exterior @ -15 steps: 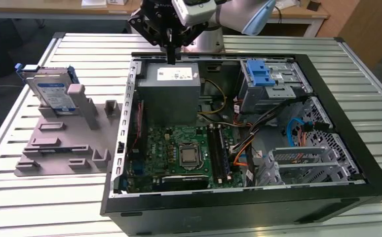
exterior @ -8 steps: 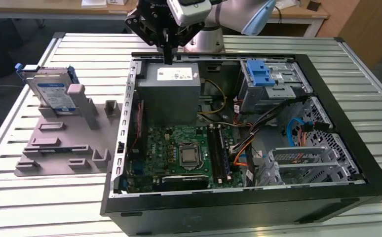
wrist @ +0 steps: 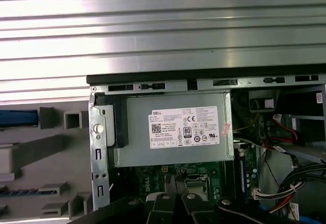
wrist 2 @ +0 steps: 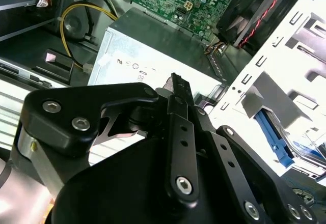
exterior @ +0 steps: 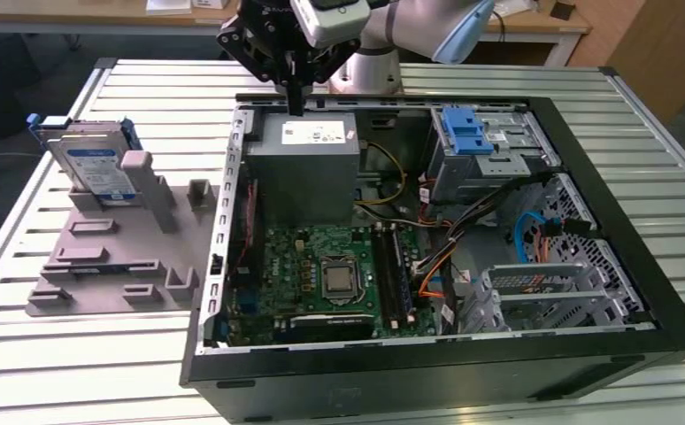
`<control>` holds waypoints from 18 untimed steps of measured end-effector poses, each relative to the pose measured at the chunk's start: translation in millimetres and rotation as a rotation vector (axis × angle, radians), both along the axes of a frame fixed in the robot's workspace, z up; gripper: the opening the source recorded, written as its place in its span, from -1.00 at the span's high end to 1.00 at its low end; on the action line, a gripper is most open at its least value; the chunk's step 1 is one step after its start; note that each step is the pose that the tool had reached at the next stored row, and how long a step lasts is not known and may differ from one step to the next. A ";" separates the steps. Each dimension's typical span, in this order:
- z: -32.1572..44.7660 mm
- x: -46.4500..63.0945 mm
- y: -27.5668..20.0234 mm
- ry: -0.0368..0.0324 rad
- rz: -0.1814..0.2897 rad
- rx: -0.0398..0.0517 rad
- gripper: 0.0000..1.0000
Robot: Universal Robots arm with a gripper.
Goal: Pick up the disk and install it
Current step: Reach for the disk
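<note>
Black bolted hand (exterior: 296, 108), silver-blue arm (exterior: 376, 35)

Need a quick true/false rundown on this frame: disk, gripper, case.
1. The disk stands on edge in the grey holder, outside the computer case. True.
2. The gripper is holding the disk. False: it is shut on nothing and hangs over the grey box with the white sticker inside the case.
3. The case lies open, with its green circuit board exposed. True.
4. The disk sits to the exterior view's right of the case. False: it is on the exterior view's left, apart from the case.
</note>
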State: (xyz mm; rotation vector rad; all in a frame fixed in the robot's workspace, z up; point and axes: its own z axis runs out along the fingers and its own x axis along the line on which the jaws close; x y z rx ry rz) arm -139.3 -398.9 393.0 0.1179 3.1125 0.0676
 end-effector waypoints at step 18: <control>-0.9 -11.7 0.0 0.0005 0.000 0.0001 0.79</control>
